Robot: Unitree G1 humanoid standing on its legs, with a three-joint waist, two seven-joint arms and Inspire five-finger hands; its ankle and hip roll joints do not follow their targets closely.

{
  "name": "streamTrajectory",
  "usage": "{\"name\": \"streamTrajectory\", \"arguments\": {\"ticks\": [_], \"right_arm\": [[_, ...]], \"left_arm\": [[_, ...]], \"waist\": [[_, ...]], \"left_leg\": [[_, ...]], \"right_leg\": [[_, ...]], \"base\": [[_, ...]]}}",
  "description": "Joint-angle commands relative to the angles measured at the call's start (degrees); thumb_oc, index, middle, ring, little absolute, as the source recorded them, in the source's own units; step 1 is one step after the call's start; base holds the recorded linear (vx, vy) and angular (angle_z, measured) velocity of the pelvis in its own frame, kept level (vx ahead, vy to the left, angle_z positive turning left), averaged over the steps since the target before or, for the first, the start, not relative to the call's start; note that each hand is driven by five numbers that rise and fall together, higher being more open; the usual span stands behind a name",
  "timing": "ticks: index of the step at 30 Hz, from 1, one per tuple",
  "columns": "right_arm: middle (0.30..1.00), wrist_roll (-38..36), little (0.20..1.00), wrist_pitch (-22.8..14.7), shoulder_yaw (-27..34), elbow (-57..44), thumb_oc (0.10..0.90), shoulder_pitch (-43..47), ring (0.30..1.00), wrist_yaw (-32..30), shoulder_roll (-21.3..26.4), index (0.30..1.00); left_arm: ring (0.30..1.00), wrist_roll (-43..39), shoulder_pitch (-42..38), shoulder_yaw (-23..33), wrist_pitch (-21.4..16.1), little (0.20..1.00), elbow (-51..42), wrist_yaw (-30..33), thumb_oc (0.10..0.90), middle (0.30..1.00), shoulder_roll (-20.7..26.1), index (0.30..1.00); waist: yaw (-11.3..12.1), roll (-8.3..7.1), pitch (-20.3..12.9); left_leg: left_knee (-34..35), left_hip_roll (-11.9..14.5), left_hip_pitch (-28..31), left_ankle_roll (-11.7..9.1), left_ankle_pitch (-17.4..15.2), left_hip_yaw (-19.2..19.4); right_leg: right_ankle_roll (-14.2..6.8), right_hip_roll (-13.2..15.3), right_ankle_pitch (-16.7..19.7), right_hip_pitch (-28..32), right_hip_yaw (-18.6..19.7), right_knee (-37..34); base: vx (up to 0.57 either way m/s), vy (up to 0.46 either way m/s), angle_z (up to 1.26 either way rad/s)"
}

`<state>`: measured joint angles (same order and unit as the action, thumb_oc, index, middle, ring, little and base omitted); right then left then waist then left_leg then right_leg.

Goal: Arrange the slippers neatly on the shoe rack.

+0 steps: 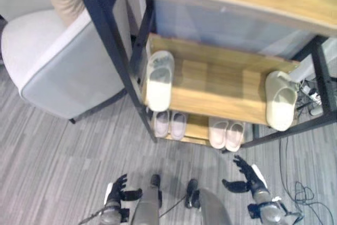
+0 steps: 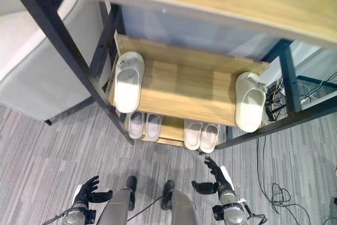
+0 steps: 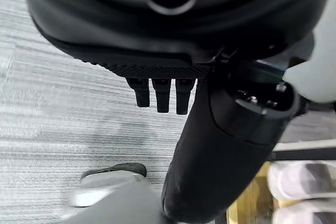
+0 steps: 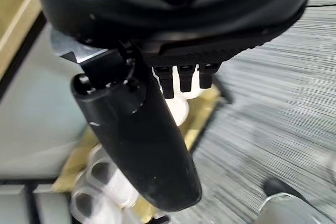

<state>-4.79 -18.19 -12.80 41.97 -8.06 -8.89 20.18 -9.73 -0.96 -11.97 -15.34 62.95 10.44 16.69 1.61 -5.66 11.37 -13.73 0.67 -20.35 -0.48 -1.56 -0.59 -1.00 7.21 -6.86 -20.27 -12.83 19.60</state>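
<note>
A wooden shoe rack [image 1: 210, 85] with a black frame stands ahead of me. On its middle shelf one cream slipper [image 1: 159, 79] lies at the left end and another cream slipper [image 1: 280, 99] at the right end, toe hanging over the front edge. On the bottom shelf sit a greyish-pink pair [image 1: 169, 124] and a pale pink pair [image 1: 226, 133], side by side. My left hand [image 1: 117, 189] hangs low at the lower left, fingers relaxed and empty. My right hand [image 1: 246, 177] is raised in front of the bottom shelf, fingers spread, holding nothing.
A grey-white upholstered chair [image 1: 52, 61] stands left of the rack. Cables and a power strip [image 1: 310, 96] lie on the floor to the rack's right. Grey striped carpet [image 1: 58, 156] covers the floor before the rack.
</note>
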Motion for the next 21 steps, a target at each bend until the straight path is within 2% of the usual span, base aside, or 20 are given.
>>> {"name": "streamTrajectory", "arguments": {"ticks": [1,3,4,5,6,7,8,9,10,12,13,16,19,21], "right_arm": [[0.9,2.11,0.9,-1.8,4.73,1.24,0.8,0.45,0.9,-7.43,1.59,0.9],[0.9,-2.02,0.9,-1.28,6.69,5.77,0.8,0.04,0.9,-7.62,-0.92,0.9],[0.9,-5.91,0.9,-0.85,9.94,7.97,0.8,-1.67,0.9,-6.24,-1.72,0.9],[0.9,-5.91,0.9,-0.84,9.93,7.96,0.8,-1.66,0.9,-6.24,-1.74,0.9],[0.9,-7.29,0.9,-0.63,9.87,12.93,0.8,-0.13,0.9,-7.02,-2.56,0.9],[0.9,-6.99,0.9,-0.51,9.66,13.76,0.8,1.43,0.9,-7.09,-2.83,0.9],[0.9,-5.81,0.9,-0.02,10.34,11.88,0.8,1.87,0.9,-7.7,-2.14,0.9],[0.9,-5.62,0.9,0.1,10.94,11.28,0.8,1.34,0.9,-7.82,-2.03,0.9],[0.9,-7.23,0.9,0.92,11.9,13.14,0.8,1.07,0.9,-6.7,-3.34,0.9],[0.9,-6.77,0.9,1.21,11.76,13.19,0.8,0.89,0.9,-6.76,-3.26,0.9],[0.9,-5.44,0.9,2.13,12.36,14.18,0.8,0.72,0.9,-7.01,-3.3,0.9],[0.9,-4.72,0.9,3.3,11.66,15.32,0.8,0.8,0.9,-5.27,-2.59,0.9],[0.9,-2.21,0.9,3.48,9.61,14.22,0.8,0.79,0.9,-3.97,-1.09,0.9],[0.9,-1.72,0.9,3.32,9.23,14.23,0.8,0.5,0.9,-4.04,-0.7,0.9]], "left_arm": [[0.9,8.52,-0.61,-3.11,-2.12,0.9,0.75,-0.23,0.8,0.9,-1.6,0.9],[0.9,11.2,-0.78,-4.97,-2.24,0.9,0.9,-0.08,0.8,0.9,-2.59,0.9],[0.9,5.84,2.44,-3.87,-0.97,0.9,-23.34,-5.17,0.8,0.9,4.69,0.9],[0.9,5.83,2.46,-3.85,-0.93,0.9,-23.4,-5.19,0.8,0.9,4.73,0.9],[0.9,11.22,5.09,-9.32,-4.26,0.9,-21.41,-2.8,0.8,0.9,2.64,0.9],[0.9,14.43,5.35,-11.45,-4.66,0.9,-21.79,-3.23,0.8,0.9,2.41,0.9],[0.9,22.56,3.54,-15.93,-4.92,0.9,-28.99,-6.53,0.8,0.9,6.1,0.9],[0.9,22.34,3.39,-14.87,-4.9,0.9,-32.53,-7.32,0.8,0.9,7.17,0.9],[0.9,22.19,2.01,-14.32,-5.68,0.9,-37.56,-7.94,0.8,0.9,9.96,0.9],[0.9,22.11,1.39,-14.17,-5.43,0.9,-38.92,-8.35,0.8,0.9,10.3,0.9],[0.9,20.25,1.1,-14.06,-5.04,0.9,-43.33,-11.51,0.8,0.9,11.63,0.9],[0.9,14.79,2.64,-14.04,-3.78,0.9,-48.96,-16.12,0.8,0.9,12.26,0.9],[0.9,7.3,1.01,-15.92,-1.96,0.9,-54.35,-22.05,0.8,0.9,12.06,0.9],[0.9,5.62,-1.39,-16.66,-2.16,0.9,-55.87,-21.92,0.8,0.9,10.95,0.9]], "waist": [[-1.2,2.58,-4.0],[-1.6,3.79,-5.75],[-0.8,5.93,-6.29],[-0.85,5.9,-6.49],[-0.41,6.51,-5.87],[-0.4,6.96,-5.38],[-0.82,7.71,-4.51],[-0.98,8.23,-4.76],[-2.52,9.09,-4.35],[-2.57,9.34,-4.64],[-2.32,8.85,-6.12],[-2.11,8.86,-7.48],[-2.59,8.14,-7.0],[-2.96,7.57,-6.46]], "left_leg": [[12.53,0.93,11.29,-2.48,1.39,-0.47],[16.18,0.48,15.36,-2.6,1.78,0.94],[18.01,-0.03,18.89,-2.19,1.79,2.63],[18.03,-0.07,18.61,-2.16,1.96,2.58],[18.09,-0.04,20.11,-1.69,1.19,3.37],[18.11,0.13,20.7,-1.38,1.15,3.33],[17.25,-0.42,22.17,-0.94,0.16,5.19],[17.09,-0.55,22.63,-0.75,-0.07,4.74],[16.45,0.23,23.46,-0.92,-0.17,3.5],[16.39,0.55,23.72,-1.12,-0.22,3.67],[15.95,0.66,22.95,-1.58,-0.39,3.12],[16.56,2.8,23.31,-3.36,0.81,3.47],[14.35,5.39,21.74,-5.79,1.89,2.7],[11.53,6.32,20.3,-6.54,2.37,2.65]], "right_leg": [[-5.07,-1.3,4.11,7.35,-0.49,-9.78],[-5.79,-1.64,5.15,10.83,0.0,-13.49],[-6.43,-1.49,4.63,12.99,-0.26,-12.52],[-6.44,-1.47,4.86,12.81,-0.31,-12.72],[-6.45,-1.01,3.74,13.18,-0.7,-9.95],[-6.64,-0.7,3.71,12.22,-0.77,-7.82],[-8.33,1.57,3.32,12.92,-1.19,-4.6],[-8.55,2.38,4.12,13.01,-0.95,-4.18],[-9.72,3.65,7.27,13.48,6.42,-4.42],[-9.48,3.97,7.46,14.35,7.3,-5.7],[-9.25,3.92,5.47,17.23,6.78,-10.88],[-8.61,2.04,4.23,18.89,6.22,-13.22],[-6.5,-0.85,3.21,21.86,5.3,-17.35],[-5.72,-1.36,2.84,22.9,4.72,-18.23]], "base": [[0.14,-0.015,-0.04],[0.13,0.012,-0.09],[0.08,0.025,-0.13],[0.03,0.004,-0.27],[-0.05,-0.019,-0.33],[-0.07,-0.029,-0.31],[-0.05,-0.056,-0.48],[-0.08,-0.259,-0.71],[-0.07,-0.312,-0.8],[-0.06,-0.26,-0.1],[-0.02,-0.269,0.34],[0.0,-0.323,0.26],[-0.04,-0.366,0.13],[-0.03,-0.264,0.12]]}}
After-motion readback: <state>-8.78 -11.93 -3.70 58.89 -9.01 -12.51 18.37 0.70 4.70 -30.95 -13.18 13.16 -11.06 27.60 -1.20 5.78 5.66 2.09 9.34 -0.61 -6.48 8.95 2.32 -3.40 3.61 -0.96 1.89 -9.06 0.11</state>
